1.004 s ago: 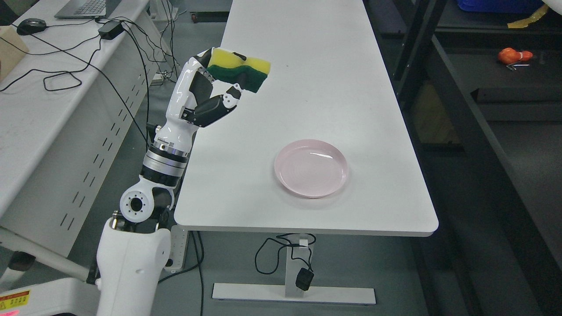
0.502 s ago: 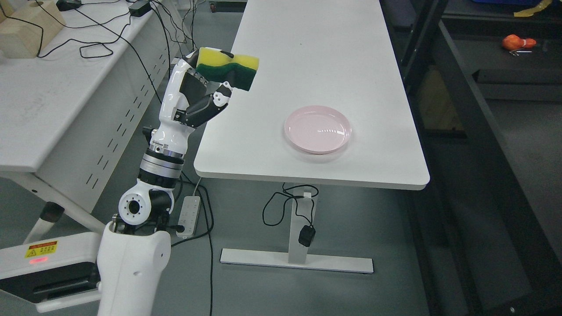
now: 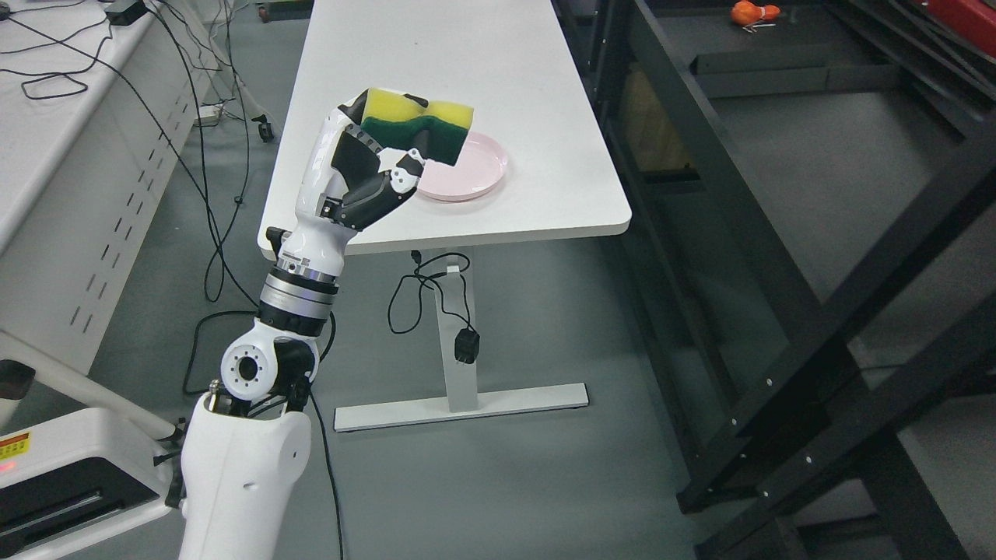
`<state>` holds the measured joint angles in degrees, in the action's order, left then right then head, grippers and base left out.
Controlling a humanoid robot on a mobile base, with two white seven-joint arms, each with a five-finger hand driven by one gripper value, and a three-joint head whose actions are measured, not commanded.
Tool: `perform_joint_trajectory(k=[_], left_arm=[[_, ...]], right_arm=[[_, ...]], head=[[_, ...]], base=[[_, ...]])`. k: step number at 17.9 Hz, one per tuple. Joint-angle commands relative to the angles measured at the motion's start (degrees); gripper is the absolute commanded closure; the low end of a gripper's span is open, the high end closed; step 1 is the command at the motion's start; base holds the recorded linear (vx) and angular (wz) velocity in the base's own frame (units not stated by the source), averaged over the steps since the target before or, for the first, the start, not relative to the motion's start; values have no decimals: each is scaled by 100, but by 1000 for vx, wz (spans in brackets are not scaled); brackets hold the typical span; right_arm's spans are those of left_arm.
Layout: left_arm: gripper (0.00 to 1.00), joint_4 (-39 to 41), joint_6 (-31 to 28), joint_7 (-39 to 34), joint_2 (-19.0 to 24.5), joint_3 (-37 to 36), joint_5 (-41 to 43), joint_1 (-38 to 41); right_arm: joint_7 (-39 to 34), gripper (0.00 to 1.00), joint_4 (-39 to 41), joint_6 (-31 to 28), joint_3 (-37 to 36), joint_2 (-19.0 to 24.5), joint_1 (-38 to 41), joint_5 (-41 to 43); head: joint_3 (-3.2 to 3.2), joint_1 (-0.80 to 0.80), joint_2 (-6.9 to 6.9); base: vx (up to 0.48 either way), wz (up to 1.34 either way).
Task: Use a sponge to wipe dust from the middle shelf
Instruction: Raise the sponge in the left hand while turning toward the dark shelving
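Observation:
My left hand [image 3: 381, 152] is raised in front of the white table [image 3: 467, 210] and is shut on a yellow and green sponge [image 3: 420, 128]. The sponge is held up in the air, in front of a pink plate [image 3: 475, 167] that lies near the table's front edge. A black metal shelf rack [image 3: 778, 257] fills the right side of the head view, with dark shelf boards slanting away. The right hand does not show.
A grey desk with cables [image 3: 70, 117] stands at the left. A power brick and cord [image 3: 465, 344] hang under the table by its leg [image 3: 459, 350]. An orange object [image 3: 748, 12] lies on the rack at top right. Grey floor spreads between table and rack.
The whole view has swung right and back: the table and plate slid up and left, and more of the black rack came into view. The left hand still holds the sponge the same way.

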<state>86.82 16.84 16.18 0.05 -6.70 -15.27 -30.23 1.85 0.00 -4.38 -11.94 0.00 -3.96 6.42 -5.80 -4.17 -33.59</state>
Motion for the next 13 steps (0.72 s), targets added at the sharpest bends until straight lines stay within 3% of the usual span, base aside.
perform_joint_trajectory(k=[1,13], left_arm=[[88,-8,21,-1,95,-103,-108,0],[88,-51,21,-18,95,-779,-125,-9]], right_arm=[[26,0,100,-2,-2,-100,0,0],[26,0,100,-2,-2,-100,0,0]], head=[[0,0,0],[0,0,0]], base=[[-265,-407],[-225,-595]])
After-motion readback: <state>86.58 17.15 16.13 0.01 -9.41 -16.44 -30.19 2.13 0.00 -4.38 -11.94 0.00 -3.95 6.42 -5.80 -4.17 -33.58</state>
